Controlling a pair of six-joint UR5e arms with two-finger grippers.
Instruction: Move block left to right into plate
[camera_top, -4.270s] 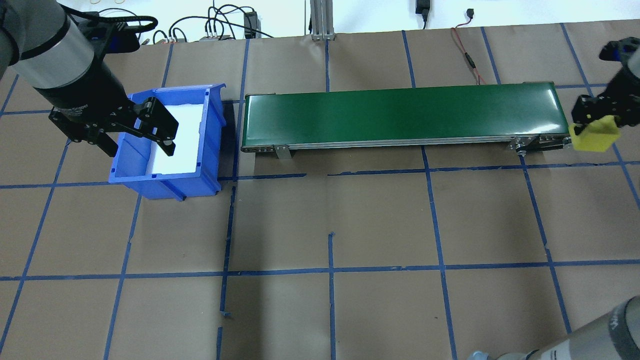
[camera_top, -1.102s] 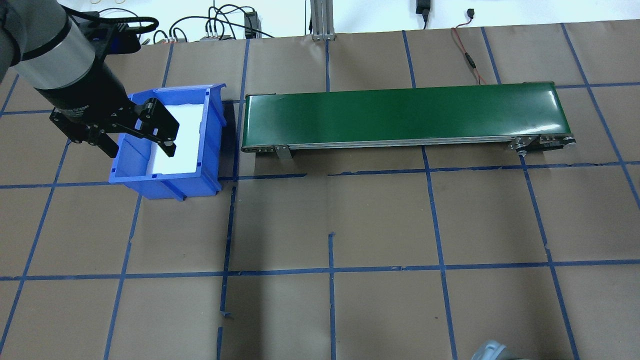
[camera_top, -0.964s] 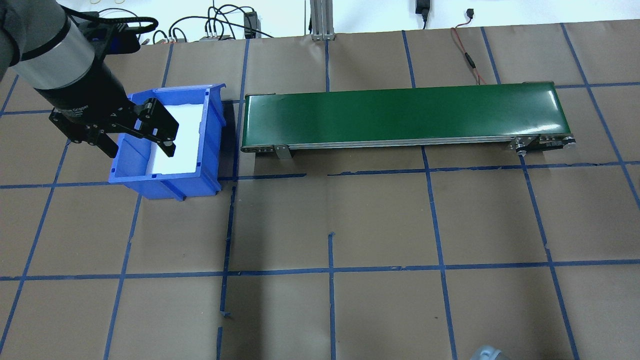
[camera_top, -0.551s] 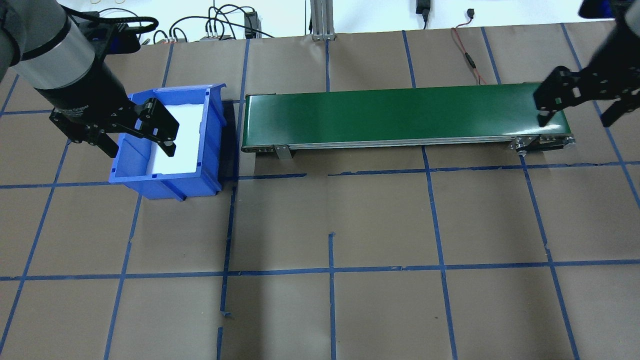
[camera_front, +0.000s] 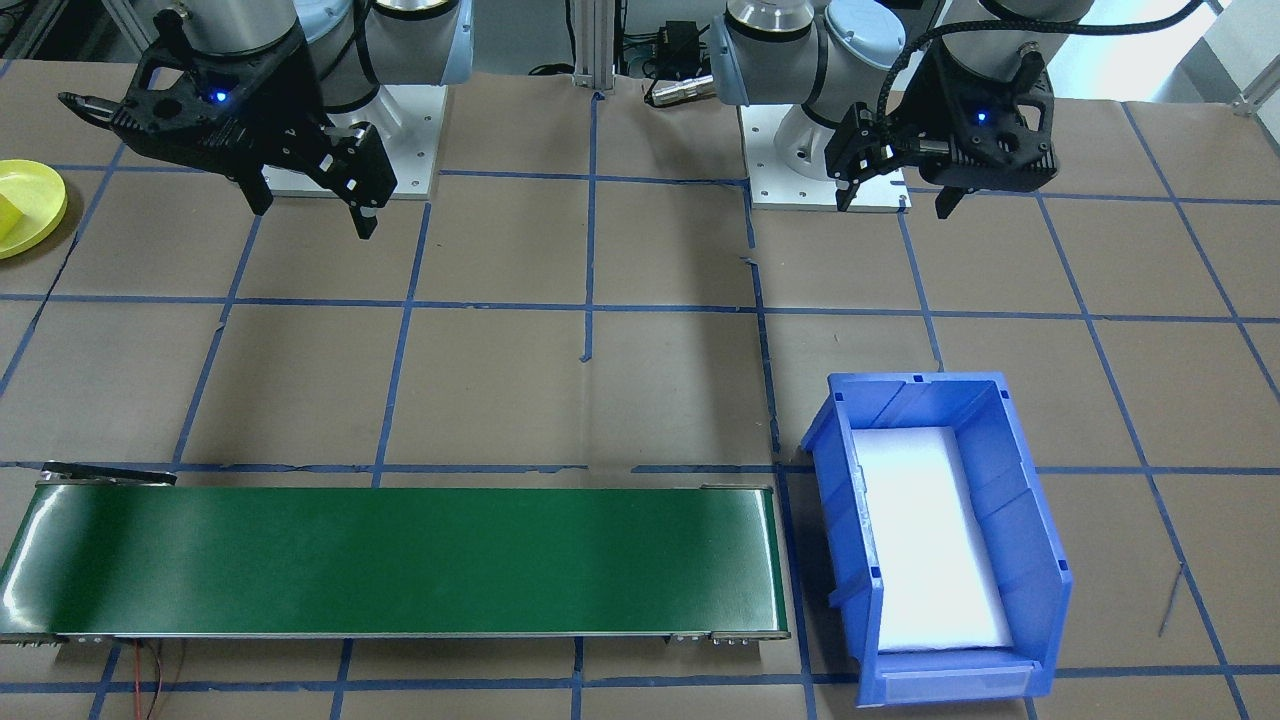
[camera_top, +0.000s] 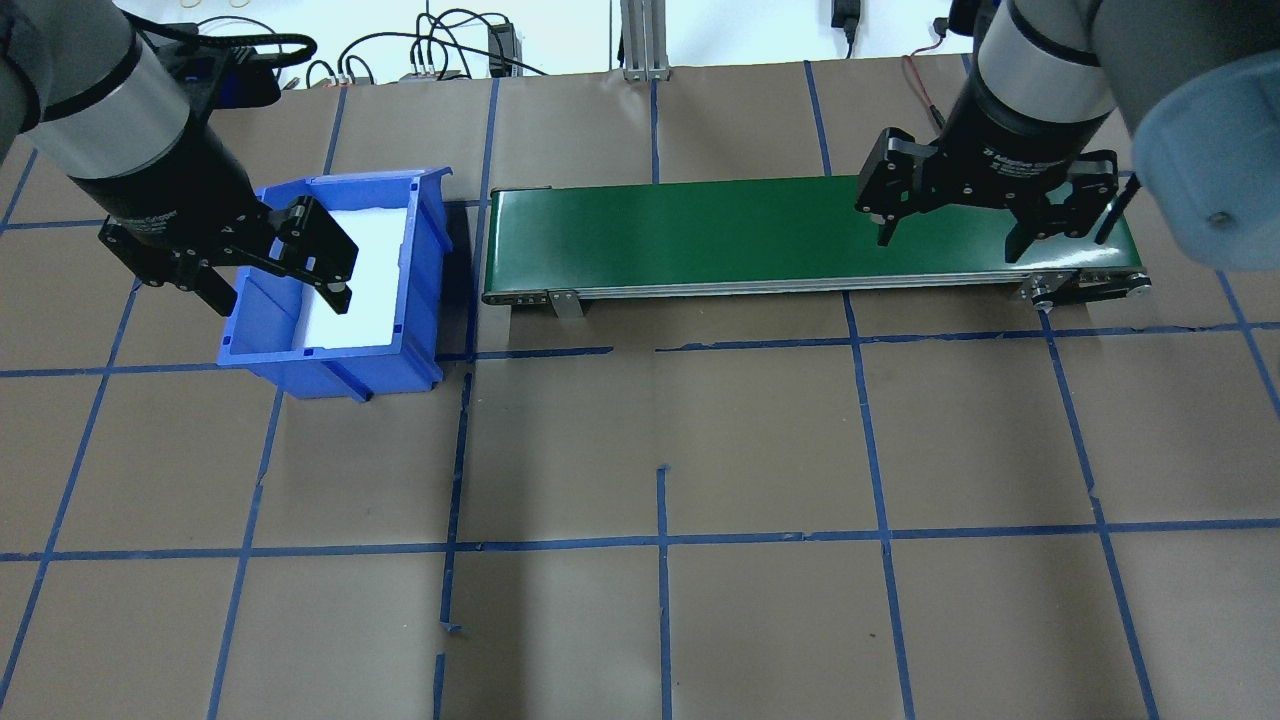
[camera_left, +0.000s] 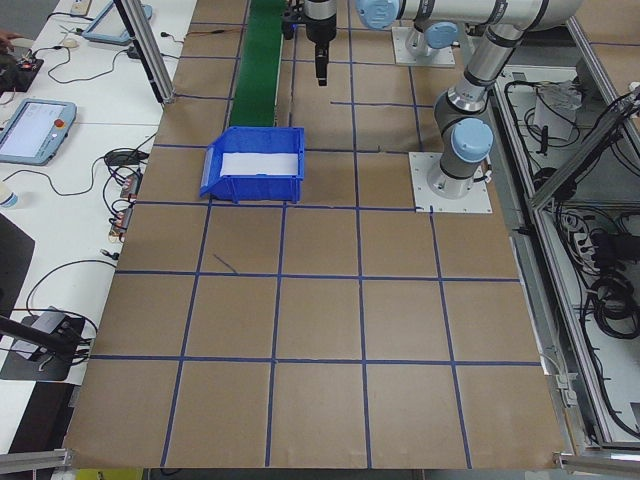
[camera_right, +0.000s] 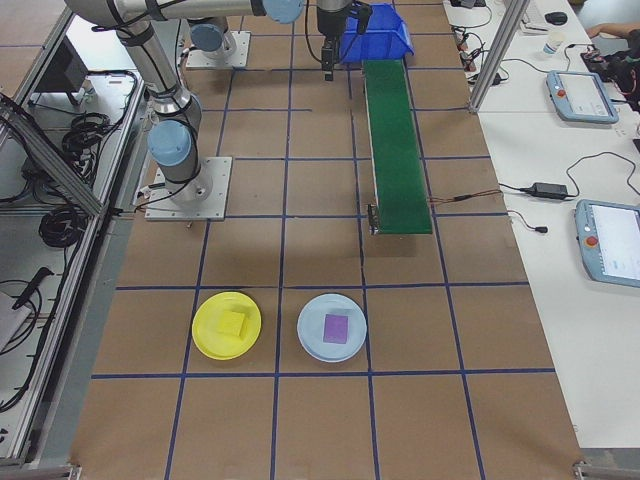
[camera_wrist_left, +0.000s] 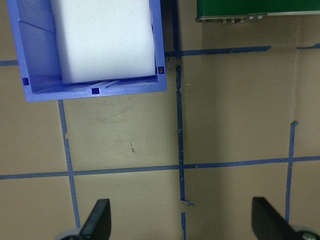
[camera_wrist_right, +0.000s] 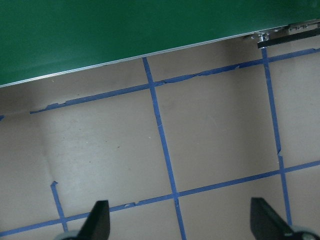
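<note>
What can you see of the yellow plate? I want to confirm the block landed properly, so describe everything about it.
The yellow plate is small, round and bright, plastic by its look, with a shallow raised rim. It lies flat on the brown paper-covered table, beside a pale blue plate without touching it. A yellow block rests flat near its middle, inside the rim. Neither gripper is near it; the front view catches only part of it.

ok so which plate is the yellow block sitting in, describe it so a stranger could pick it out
Start at the green conveyor belt and go past its end farthest from the blue bin, where two round plates lie side by side on the brown table. It is the yellow plate, the one nearer the robot's base, with a yellow block in it. Its neighbour, the pale blue plate, holds a purple block.
</note>
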